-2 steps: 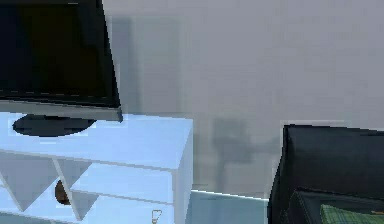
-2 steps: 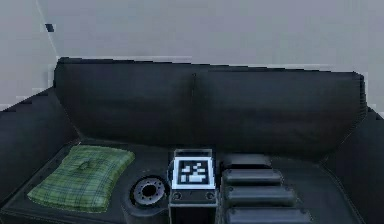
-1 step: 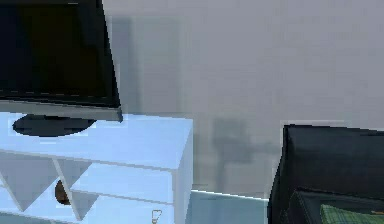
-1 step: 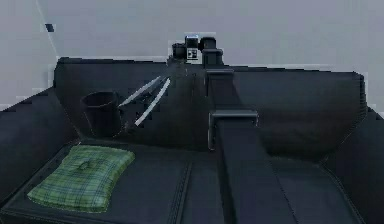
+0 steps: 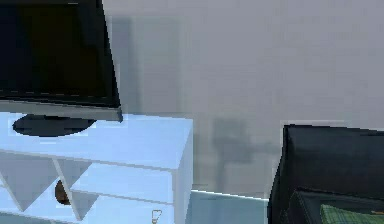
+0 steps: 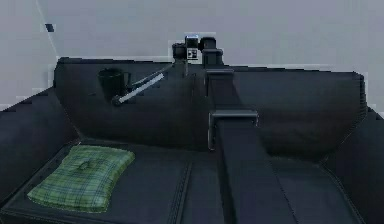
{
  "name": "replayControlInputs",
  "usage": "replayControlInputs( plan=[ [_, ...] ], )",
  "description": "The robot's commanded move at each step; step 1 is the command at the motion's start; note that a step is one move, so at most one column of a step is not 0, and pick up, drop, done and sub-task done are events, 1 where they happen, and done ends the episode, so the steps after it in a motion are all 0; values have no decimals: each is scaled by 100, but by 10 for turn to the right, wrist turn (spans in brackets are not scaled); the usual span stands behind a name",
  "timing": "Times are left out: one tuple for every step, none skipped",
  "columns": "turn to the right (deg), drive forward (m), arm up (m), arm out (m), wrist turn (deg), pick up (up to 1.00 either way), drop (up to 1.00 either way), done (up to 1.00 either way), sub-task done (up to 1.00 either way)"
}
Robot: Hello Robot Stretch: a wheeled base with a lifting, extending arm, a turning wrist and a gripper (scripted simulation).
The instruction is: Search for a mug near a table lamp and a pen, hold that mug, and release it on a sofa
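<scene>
On the arm side view I see the pincer out over a dark sofa. It carries the mug, which hangs at its far end, in front of the backrest and clear of the seat below. The mug reads as a short, dark, matte cylinder with a round open top, nearly the same shade as the upholstery behind it. I cannot tell how the two thin, pale fingers are set on it. The arm is a dark square bar rising from the bottom edge, with two small white squares at its end.

The sofa looks smooth and leathery, with thick, blocky armrests and flat seat pads. A soft green plaid cushion lies flat on the seat toward the arm side view's left.

Ahead I have a flat black television on an oval foot, standing on a glossy white TV stand with open, slanted compartments. A small brown rounded thing sits in one compartment. The plain grey wall runs behind.
</scene>
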Motion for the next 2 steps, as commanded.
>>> replayControlInputs(
  plan=[
    [0,0,0,0,450,0,0,0,0],
    [0,0,0,0,360,0,0,0,0]
  ],
)
